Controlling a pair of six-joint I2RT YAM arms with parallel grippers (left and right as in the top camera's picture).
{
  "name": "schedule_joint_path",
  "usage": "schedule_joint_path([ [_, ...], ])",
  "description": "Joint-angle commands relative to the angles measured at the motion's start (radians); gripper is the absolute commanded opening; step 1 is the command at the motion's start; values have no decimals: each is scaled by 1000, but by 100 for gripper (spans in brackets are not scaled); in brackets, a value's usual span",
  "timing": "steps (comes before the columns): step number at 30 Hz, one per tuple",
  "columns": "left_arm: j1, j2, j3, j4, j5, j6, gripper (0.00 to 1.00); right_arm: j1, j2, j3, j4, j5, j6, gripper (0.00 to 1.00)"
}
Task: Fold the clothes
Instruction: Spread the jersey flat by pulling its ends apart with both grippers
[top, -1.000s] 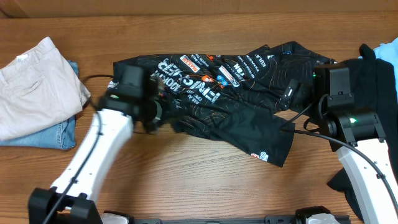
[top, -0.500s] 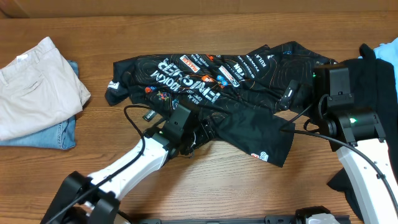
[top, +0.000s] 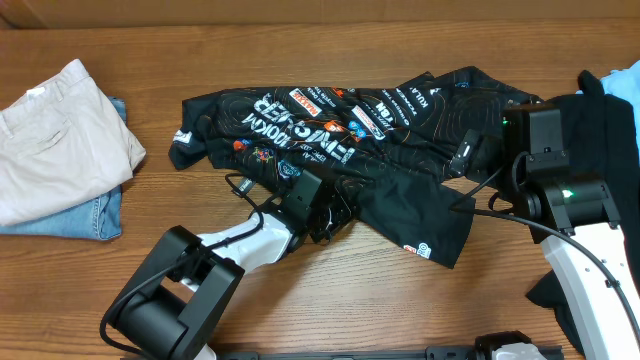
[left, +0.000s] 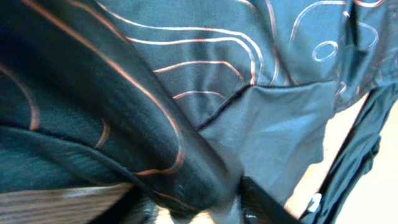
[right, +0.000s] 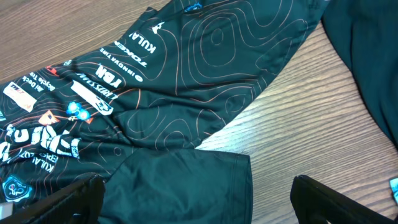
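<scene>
The clothes (top: 340, 130) are a black jersey with orange-red contour lines and white logos, lying crumpled across the middle of the table; a plain black flap reaches toward the front. My left gripper (top: 335, 215) is at the jersey's front edge. In the left wrist view a fold of the jersey (left: 205, 87) bulges between the fingers of my left gripper (left: 193, 208); whether they pinch it is unclear. My right gripper (top: 462, 178) hovers open over the jersey's right part. In the right wrist view my right gripper (right: 199, 202) is spread wide above the black flap (right: 186, 186).
Beige trousers (top: 60, 140) lie folded on blue jeans (top: 95, 215) at the left. A plain black garment (top: 610, 140) lies at the right edge, also seen as dark cloth (right: 367, 56). Bare wood (right: 311, 137) shows beside the jersey.
My left arm swung from the jersey's left end to its front edge, and its jaws have narrowed around a fold. The right arm has not moved.
</scene>
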Motion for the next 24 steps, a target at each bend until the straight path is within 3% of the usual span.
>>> schedule_joint_path([
  [1, -8, 29, -10, -2, 28, -12, 32, -3, -15, 24, -1, 17, 0, 100],
  [7, -8, 29, -10, -1, 85, -13, 39, -3, -15, 24, -2, 17, 0, 100],
  [10, -8, 29, -9, 2, 122, -27, 48, -3, -15, 24, -2, 17, 0, 100],
  [15, -8, 29, -7, 2, 120, -35, 48, -3, -15, 24, -2, 17, 0, 100],
  [20, -9, 29, -7, 3, 43, -34, 36, -3, -15, 24, -1, 17, 0, 100],
  [22, -9, 29, -7, 5, 33, -33, 18, -3, -15, 24, -1, 17, 0, 100],
  [23, -8, 29, -7, 11, 33, -26, 4, -3, -15, 24, -2, 17, 0, 100],
  [24, -8, 29, -7, 16, 32, -17, 4, -3, -15, 24, -2, 17, 0, 100],
])
